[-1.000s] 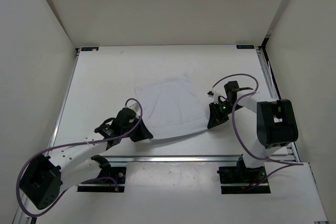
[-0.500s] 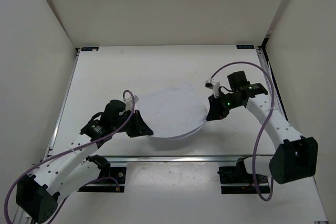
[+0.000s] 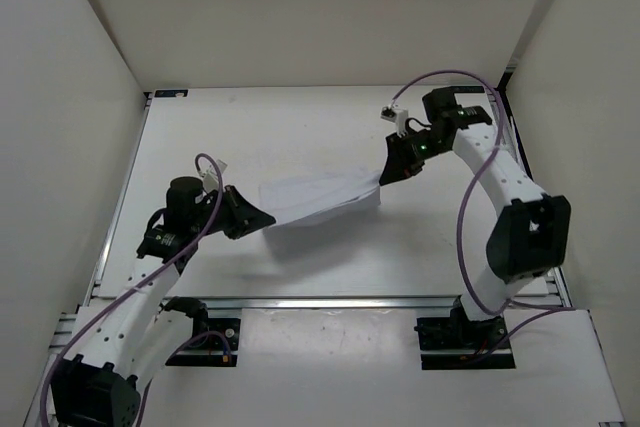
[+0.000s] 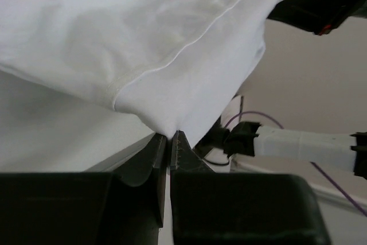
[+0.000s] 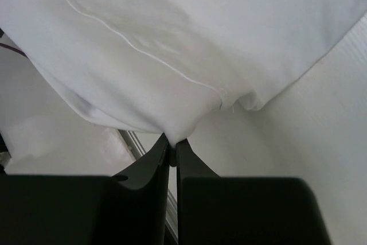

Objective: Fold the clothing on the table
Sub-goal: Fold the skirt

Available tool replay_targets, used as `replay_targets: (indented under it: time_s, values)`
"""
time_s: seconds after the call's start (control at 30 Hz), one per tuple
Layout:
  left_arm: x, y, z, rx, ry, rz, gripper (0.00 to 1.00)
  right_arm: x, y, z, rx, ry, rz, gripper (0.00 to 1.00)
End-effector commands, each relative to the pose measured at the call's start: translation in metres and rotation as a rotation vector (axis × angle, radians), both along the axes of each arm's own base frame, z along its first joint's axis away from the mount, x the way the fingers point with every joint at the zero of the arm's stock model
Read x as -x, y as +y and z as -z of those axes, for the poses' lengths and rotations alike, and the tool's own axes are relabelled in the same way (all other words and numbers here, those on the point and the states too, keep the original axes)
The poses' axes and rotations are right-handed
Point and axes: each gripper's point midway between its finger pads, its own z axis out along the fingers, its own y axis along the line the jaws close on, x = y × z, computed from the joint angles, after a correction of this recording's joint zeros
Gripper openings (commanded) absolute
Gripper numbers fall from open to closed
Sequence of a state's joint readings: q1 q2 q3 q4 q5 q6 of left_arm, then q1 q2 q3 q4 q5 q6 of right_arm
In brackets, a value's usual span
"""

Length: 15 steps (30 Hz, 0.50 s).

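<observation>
A second ago the clothing [image 3: 320,197] lay flat in the middle of the table [image 3: 230,127]. Now my left fingers [image 4: 150,162] and right fingers [image 5: 153,167] each pinch a corner tight. It hangs stretched over the table's middle, so I think the fold has begun.

One table [image 3: 200,137], seemingly one clothing [image 3: 320,197], one left claw [image 3: 265,219], one right claw [image 3: 383,177]
</observation>
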State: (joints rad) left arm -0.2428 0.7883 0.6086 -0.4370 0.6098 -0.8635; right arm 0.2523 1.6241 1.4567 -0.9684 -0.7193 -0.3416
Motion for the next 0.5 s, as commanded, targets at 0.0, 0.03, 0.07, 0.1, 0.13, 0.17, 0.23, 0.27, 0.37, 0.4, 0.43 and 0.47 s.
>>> replay_targets:
  time_s: [0.0, 0.03, 0.07, 0.1, 0.13, 0.17, 0.23, 0.27, 0.37, 0.4, 0.43, 0.47]
  values:
    - [-0.024, -0.001, -0.014, 0.100, -0.042, -0.066, 0.00, -0.021, 0.004, -0.007, -0.036, 0.033, -0.008, 0.00]
    - [-0.029, -0.002, -0.013, 0.106, -0.027, -0.080, 0.00, -0.033, 0.004, -0.005, -0.042, 0.041, -0.001, 0.00]
    - [-0.036, 0.001, -0.013, 0.098, -0.030, -0.112, 0.00, -0.043, 0.004, -0.007, -0.048, 0.037, 0.007, 0.00]
    - [-0.043, -0.001, -0.014, 0.082, -0.033, -0.125, 0.00, -0.050, 0.003, -0.011, -0.057, 0.028, 0.016, 0.00]
    - [-0.048, -0.002, -0.012, 0.076, -0.022, -0.132, 0.00, -0.059, 0.002, -0.005, -0.060, 0.037, 0.026, 0.00]
    - [-0.056, -0.001, -0.011, 0.068, -0.024, -0.140, 0.00, -0.066, 0.001, -0.003, -0.064, 0.053, 0.037, 0.00]
    - [-0.063, -0.004, -0.012, 0.075, -0.021, -0.145, 0.00, -0.076, -0.002, 0.000, -0.065, 0.054, 0.039, 0.00]
    - [-0.067, -0.003, -0.014, 0.068, -0.036, -0.151, 0.00, -0.080, -0.001, -0.002, -0.069, 0.045, 0.031, 0.00]
    - [-0.073, 0.000, -0.004, 0.025, -0.016, -0.157, 0.00, -0.087, -0.009, 0.001, -0.078, 0.059, 0.042, 0.00]
    - [-0.070, 0.000, 0.001, 0.010, -0.001, -0.150, 0.00, -0.083, -0.009, 0.005, -0.075, 0.076, 0.031, 0.00]
    - [-0.066, -0.001, 0.011, -0.003, 0.031, -0.141, 0.00, -0.082, -0.011, 0.010, -0.067, 0.093, 0.031, 0.00]
    - [-0.063, -0.004, 0.015, -0.013, 0.036, -0.124, 0.00, -0.078, -0.013, 0.013, -0.062, 0.101, 0.023, 0.00]
